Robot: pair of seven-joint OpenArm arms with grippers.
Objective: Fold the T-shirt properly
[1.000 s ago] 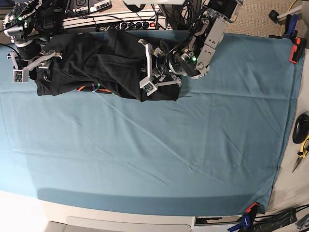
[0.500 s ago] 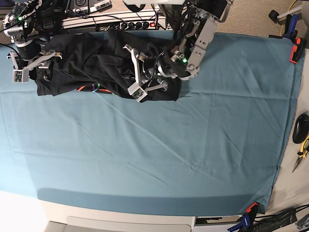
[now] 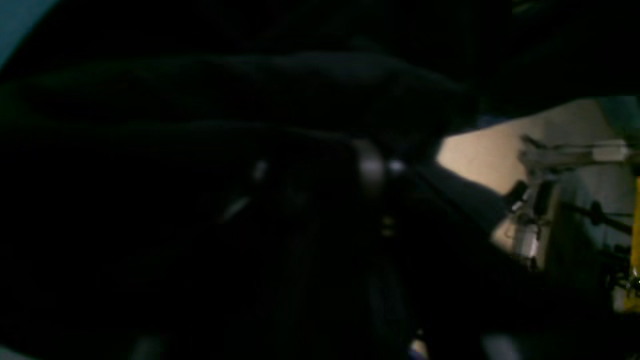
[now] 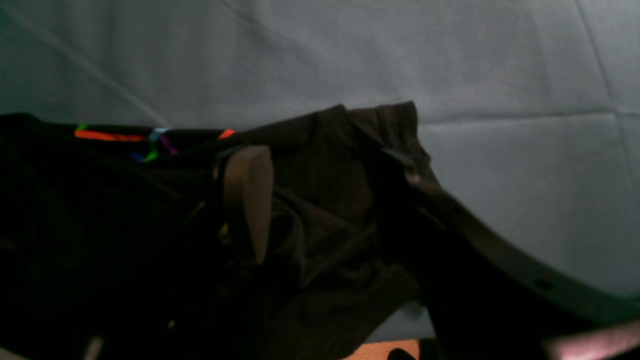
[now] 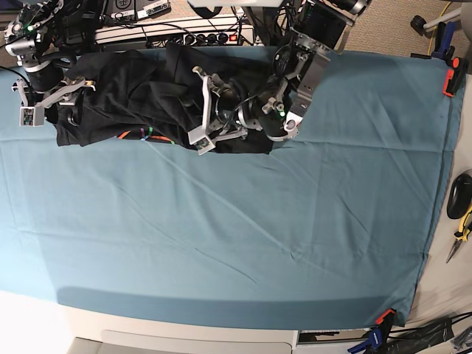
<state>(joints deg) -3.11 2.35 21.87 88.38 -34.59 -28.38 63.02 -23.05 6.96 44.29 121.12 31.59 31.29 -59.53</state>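
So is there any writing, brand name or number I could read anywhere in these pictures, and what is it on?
None can be read.
White labels on the boxes behind the table: print too small to read.
T-shirt: plain black, no lettering, only rainbow trim.
Table cloth: bare teal, no text.
Left wrist view: too dark and blurred to show any text.

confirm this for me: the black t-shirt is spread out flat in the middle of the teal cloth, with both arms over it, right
Not quite. The base view shows the T-shirt lying crumpled in a bunch along the far edge of the teal cloth, not spread flat in the middle. Both arms are indeed over it.
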